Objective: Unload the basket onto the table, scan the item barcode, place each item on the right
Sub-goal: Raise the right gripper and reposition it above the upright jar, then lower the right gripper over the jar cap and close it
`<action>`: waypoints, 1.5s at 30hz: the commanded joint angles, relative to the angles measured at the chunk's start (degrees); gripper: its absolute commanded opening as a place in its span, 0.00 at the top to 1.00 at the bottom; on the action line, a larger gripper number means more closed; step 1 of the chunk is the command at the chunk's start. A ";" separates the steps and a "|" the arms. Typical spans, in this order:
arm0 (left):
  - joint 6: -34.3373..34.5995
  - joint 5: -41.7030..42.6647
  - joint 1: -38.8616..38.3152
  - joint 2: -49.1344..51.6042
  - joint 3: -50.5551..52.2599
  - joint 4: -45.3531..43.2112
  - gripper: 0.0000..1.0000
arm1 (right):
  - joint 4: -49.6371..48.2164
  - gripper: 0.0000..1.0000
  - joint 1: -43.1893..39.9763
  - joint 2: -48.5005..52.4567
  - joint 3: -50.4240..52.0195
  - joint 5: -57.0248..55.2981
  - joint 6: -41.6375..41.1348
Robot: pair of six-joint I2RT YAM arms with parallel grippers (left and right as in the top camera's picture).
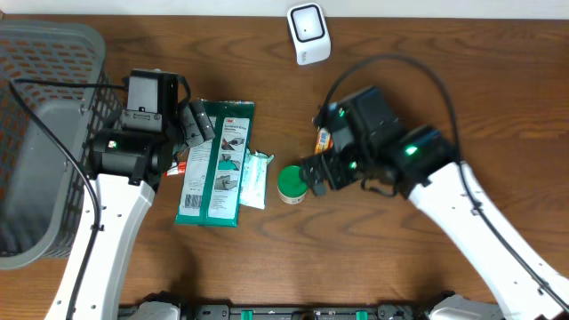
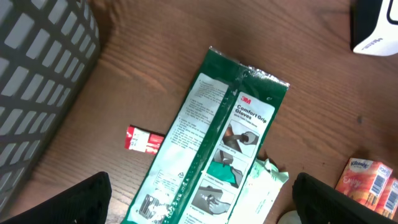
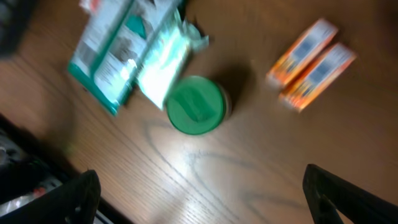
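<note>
A: Jaws status?
B: Left jaws are wide open with nothing in them. They hang over the far end of the gloves pack (image 1: 216, 162). In the wrist view the fingers (image 2: 93, 198) sit either side of it. They don't touch it.
A: Right?
B: Right jaws are also wide open and empty, just beside the can (image 1: 292, 184) on its right. Can't tell contact, since the wrist view is blurred.
A: Where are the items?
B: All on the table, around the middle. The gloves pack lies flat, left of centre, long side running far to near. The wipes (image 1: 255, 178) lie against its right edge, between the pack and the can. The can is upright, green lid up. Two orange packs (image 3: 311, 62) lie side by side, farther back than the can and partly under the right arm from overhead. A small red packet (image 2: 144, 140) is just left of the gloves pack.
A: Scanner?
B: The scanner (image 1: 307, 33) is at the far edge, about midway along, well apart from the items. The basket (image 1: 53, 53) is at the far left corner.
</note>
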State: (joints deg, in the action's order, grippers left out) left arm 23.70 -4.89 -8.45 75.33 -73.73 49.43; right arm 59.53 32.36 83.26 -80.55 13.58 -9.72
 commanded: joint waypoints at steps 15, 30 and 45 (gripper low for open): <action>-0.92 -0.74 0.13 -0.11 -0.74 -0.02 0.07 | 7.08 0.01 7.56 18.60 -11.17 -7.82 -2.86; -0.92 -0.74 0.13 -0.11 -0.74 -0.02 0.07 | 3.28 0.09 11.32 34.53 -11.15 -10.58 -2.86; -0.92 -0.74 0.13 -0.11 -0.74 -0.04 0.07 | 2.62 0.31 13.07 38.25 -11.72 -18.05 -2.89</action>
State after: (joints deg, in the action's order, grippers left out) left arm 23.70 -4.89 -8.45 75.33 -73.73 49.43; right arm 62.24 45.23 121.25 -91.74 -2.98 -12.38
